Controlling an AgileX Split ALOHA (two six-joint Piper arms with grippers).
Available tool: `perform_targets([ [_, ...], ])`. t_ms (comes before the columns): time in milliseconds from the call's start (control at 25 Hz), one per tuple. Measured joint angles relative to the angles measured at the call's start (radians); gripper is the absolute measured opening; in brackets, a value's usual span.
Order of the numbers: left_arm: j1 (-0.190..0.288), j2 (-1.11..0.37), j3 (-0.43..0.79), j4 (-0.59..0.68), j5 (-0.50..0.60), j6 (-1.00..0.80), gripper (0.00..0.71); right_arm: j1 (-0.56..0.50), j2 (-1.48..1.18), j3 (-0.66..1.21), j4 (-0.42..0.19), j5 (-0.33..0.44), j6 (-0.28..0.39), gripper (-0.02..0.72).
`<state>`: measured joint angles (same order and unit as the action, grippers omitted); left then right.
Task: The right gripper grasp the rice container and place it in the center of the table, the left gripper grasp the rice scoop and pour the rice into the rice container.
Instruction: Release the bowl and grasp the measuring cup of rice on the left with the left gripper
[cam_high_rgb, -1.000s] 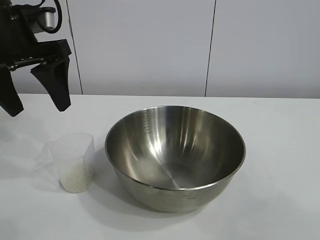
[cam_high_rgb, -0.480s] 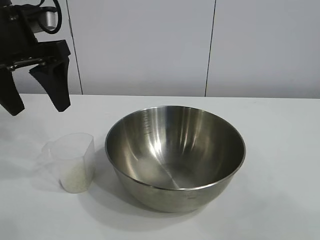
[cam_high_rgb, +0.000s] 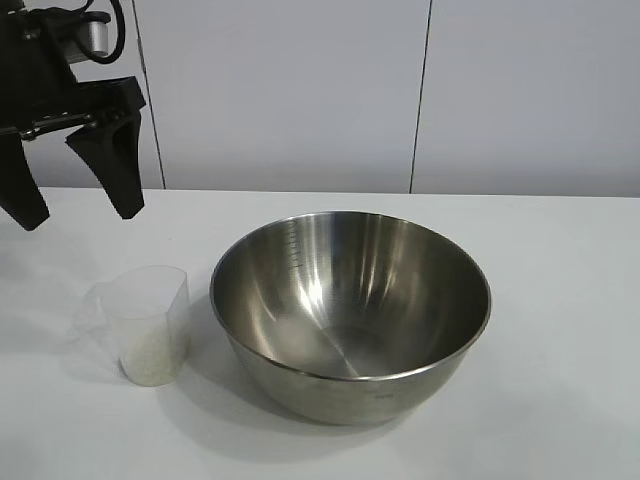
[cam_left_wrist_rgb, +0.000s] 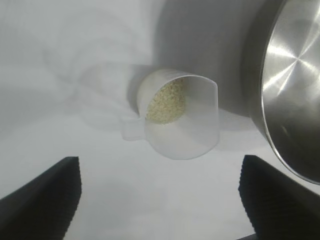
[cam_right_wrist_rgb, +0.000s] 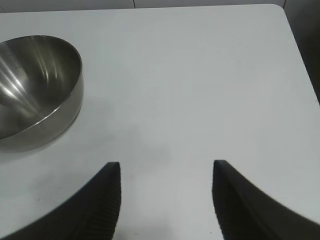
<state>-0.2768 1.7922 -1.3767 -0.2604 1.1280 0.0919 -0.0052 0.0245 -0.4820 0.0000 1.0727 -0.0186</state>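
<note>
Exterior view: our left gripper (cam_high_rgb: 72, 205) hangs above and behind the rice scoop (cam_high_rgb: 148, 325), jaws wide apart, nothing in them. Scoop stands upright on the tabletop (cam_high_rgb: 560, 330), just beside the rice container (cam_high_rgb: 350, 310), not touching as far as we can tell.

Left wrist view confirms: scoop (cam_left_wrist_rgb: 180, 117) sits between the two fingertips (cam_left_wrist_rgb: 45, 200), lower down, rice (cam_left_wrist_rgb: 166, 101) covering its bottom, handle stub pointing away from the steel bowl (cam_left_wrist_rgb: 292, 85).

Handling guess: scoop is thin clear plastic, light, slightly flexible, probably slick. We'd take it across the body or by the handle, squeeze gently; too much force could deform it or pop it out. Loose grains will spill if it tips early.

Bowl is stiff, smooth steel, already mid-tabletop, empty as far as we see.

Right gripper (cam_right_wrist_rgb: 165, 200) sits off to the side over bare tabletop, jaws partly apart, holding nothing.

Surface: flat, plain white, smooth. Pale panelled wall (cam_high_rgb: 300, 90) behind.
</note>
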Motion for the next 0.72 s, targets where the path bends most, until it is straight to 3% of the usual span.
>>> perform_targets([
  [80,0.000,-0.003,-0.002,-0.001,-0.024,0.016,0.620,0.000,0.000,0.000,0.000,0.000,0.000,0.380],
  [400,0.000,-0.200,-0.009,-0.016,-0.347,0.048,0.620,0.000,0.000,0.000,0.000,0.000,0.000,0.380],
  [520,0.000,-0.271,-0.010,0.023,-0.357,0.044,0.620,0.000,0.000,0.000,0.000,0.000,0.000,0.380],
  [720,0.000,-0.372,-0.010,0.125,-0.272,-0.083,0.620,0.000,0.000,0.000,0.000,0.000,0.000,0.380],
])
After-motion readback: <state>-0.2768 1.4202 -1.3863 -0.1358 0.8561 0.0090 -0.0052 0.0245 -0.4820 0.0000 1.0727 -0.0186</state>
